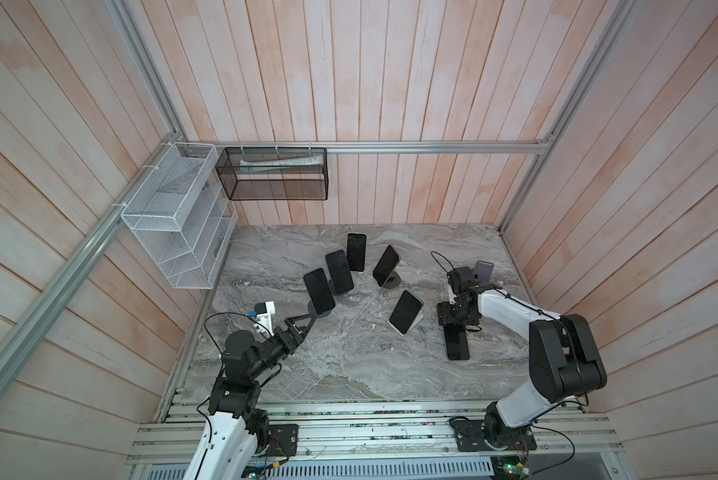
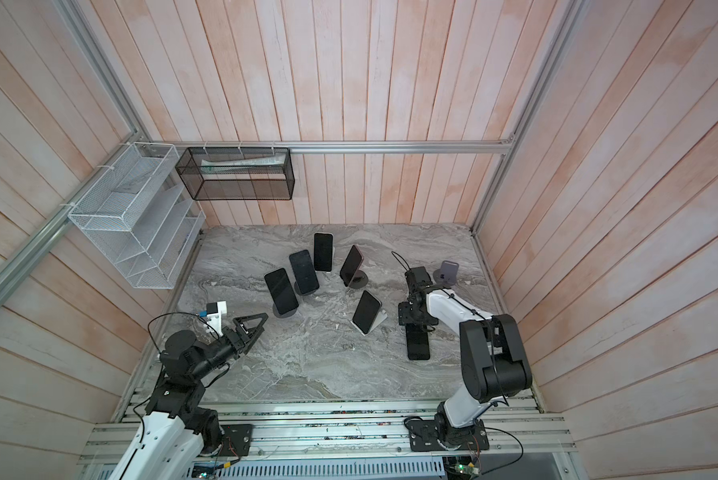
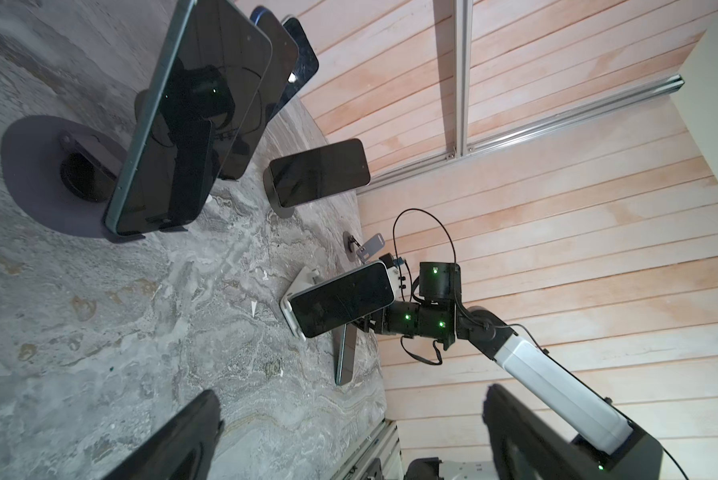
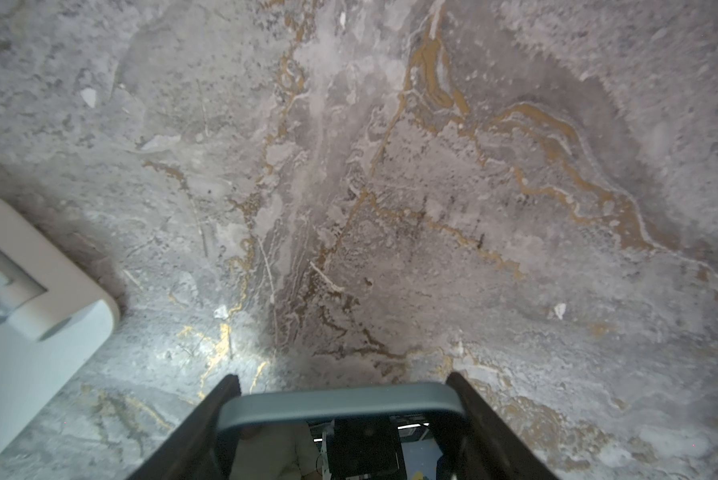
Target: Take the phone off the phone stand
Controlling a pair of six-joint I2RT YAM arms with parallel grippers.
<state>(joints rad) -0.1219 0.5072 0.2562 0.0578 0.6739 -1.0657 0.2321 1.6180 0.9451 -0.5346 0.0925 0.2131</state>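
Right wrist view: the right gripper is clamping a dark-screened phone with a blue-grey frame across its width, black fingers pressing on both long edges. It is holding the phone low over the grey veined marble tabletop; whether they are touching is unclear. In both top views the phone is sitting apart from the bare lavender phone stand. The left gripper is gaping wide beside a black round-based stand.

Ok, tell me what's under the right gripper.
A dark phone is held tilted over the marble tabletop, one end between the jaws of the right gripper. What's beneath the phone is covered.
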